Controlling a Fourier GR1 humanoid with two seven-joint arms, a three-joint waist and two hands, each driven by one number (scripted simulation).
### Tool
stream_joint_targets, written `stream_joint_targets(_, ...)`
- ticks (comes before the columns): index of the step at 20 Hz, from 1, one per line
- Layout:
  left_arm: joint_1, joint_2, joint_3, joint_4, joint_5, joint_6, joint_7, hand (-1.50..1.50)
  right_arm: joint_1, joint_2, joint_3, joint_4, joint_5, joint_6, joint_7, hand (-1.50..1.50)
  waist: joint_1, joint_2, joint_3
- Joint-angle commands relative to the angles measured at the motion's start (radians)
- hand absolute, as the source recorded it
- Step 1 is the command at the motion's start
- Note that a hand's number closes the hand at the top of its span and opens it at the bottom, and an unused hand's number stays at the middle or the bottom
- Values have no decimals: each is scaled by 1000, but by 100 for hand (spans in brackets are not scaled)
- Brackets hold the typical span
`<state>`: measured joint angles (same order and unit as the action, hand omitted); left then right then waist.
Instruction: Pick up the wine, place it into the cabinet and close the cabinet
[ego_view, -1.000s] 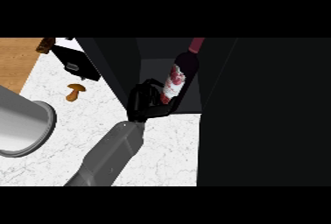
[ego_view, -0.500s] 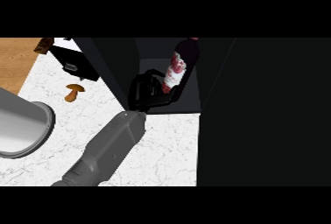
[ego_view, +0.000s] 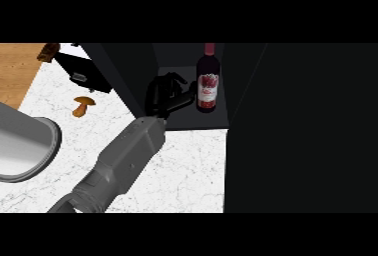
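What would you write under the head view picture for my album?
Wine bottle stands in the dark cabinet, with the left hand open just beside it.

wine bottle (ego_view: 208, 85) inside cabinet (ego_view: 244, 80), hand (ego_view: 167, 95) just beside

The wine (ego_view: 208, 85) stands in the cabinet (ego_view: 295, 125), hand (ego_view: 168, 95) just left.

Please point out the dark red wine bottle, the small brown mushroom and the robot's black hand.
dark red wine bottle (ego_view: 208, 90), head view, its label.
small brown mushroom (ego_view: 82, 105), head view, its cap.
black hand (ego_view: 165, 95), head view, its palm.
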<state>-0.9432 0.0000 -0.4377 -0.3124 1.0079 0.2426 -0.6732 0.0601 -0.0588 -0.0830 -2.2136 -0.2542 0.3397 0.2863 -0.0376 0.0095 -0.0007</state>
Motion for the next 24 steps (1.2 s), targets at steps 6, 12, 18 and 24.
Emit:
stream_joint_targets(6, -24, 0, 27, 110, 4, -46, -21, 150, -6, 31, 31, 57, 56, -3, -51, -150, -4, 6, 0)
stream_joint_targets(12, 5, 0, 54, 119, 40, -24, -127, 150, -39, 36, 77, 24, 73, -20, -12, -150, -17, 9, -1)
stream_joint_targets(18, -14, 12, 78, 152, 0, -51, -212, -150, 24, 1, 1, -3, 13, 16, -38, -150, 6, 0, 0)
stream_joint_targets(24, 4, 32, 65, 98, -21, -86, -249, -150, -45, 4, 25, 4, 53, -23, 1, -150, 23, -5, 0)
